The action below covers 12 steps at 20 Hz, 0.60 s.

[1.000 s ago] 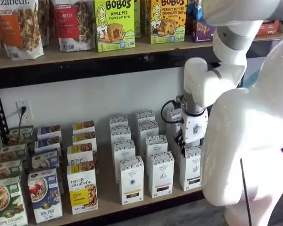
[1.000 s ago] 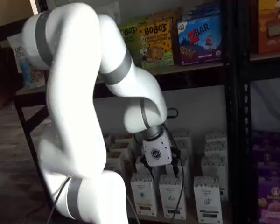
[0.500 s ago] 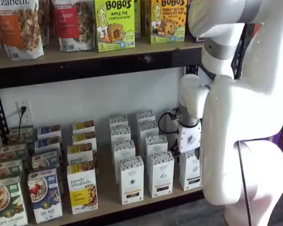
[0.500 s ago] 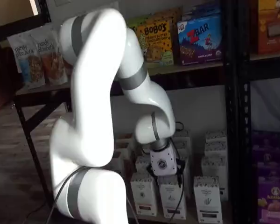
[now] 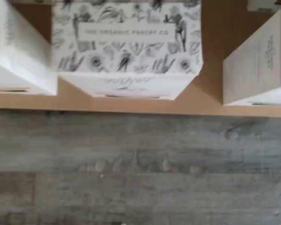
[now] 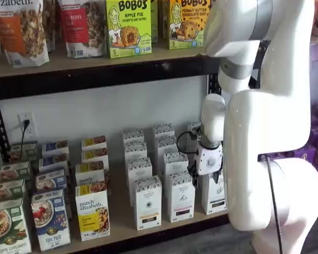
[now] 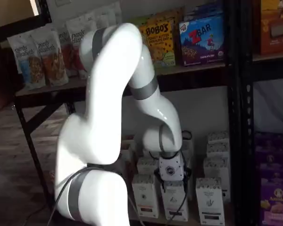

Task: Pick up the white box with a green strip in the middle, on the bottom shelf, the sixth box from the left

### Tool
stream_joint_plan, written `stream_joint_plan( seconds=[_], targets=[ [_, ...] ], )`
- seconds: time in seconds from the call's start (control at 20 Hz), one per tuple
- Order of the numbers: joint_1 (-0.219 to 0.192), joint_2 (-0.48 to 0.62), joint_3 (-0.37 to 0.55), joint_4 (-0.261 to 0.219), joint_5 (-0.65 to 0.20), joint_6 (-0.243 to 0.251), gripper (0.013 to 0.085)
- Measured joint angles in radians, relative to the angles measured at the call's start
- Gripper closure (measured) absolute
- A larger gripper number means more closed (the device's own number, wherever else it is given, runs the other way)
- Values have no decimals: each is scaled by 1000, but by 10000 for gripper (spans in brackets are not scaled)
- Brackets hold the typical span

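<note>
Target's the white box (image 6: 214, 193) at the front edge of the bottom shelf (image 6: 122, 225), right-hand end of the white front row in a shelf view, partly tucked behind the arm. In another shelf view (image 7: 175, 201) it sits to the right of the gripper (image 7: 173, 181). Tbh I can't make out the green strip from here; the band on the front just reads dark.

Wrist view looks straight down on its left neighbour's top (image 5: 126, 42), which has a black-and-white floral print w/ a text line across it. Bare board shows on both sides of it, so the neighbour boxes (image 5: 255, 61) aren't touching it.

Gripper hangs over the left neighbour, not the target, fingers pointing down. Whether they're spread or closed, can't tell: the black bits blur into the cable and the box behind. Nothing looks clamped yet afaict.

Handling guess:
- Thin cardboard carton, prob light, so weight is no issue.
- Stiff along the folded edges, soft mid-panel, so a hard squeeze would dent it.
- Printed finish looks smooth, so it could slip under a weak pinch.

I'd take it by the two side faces near the top, where the flap folds stiffen it and the side gaps give the fingers room. Front-to-back looks worse imo bc another box stands close behind it. Keep it centred, or it'll tilt when lifted.
</note>
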<state>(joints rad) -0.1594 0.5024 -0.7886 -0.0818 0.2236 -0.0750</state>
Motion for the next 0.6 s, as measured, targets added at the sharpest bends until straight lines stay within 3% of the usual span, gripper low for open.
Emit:
stream_joint_plan(
  seconds=[0.1, 0.15, 0.6],
  targets=[
    [-26, 40, -52, -134, 18, 104, 130],
    [-34, 55, -68, -150, 19, 112, 130],
    [-94, 162, -218, -84, 51, -15, 130]
  ],
)
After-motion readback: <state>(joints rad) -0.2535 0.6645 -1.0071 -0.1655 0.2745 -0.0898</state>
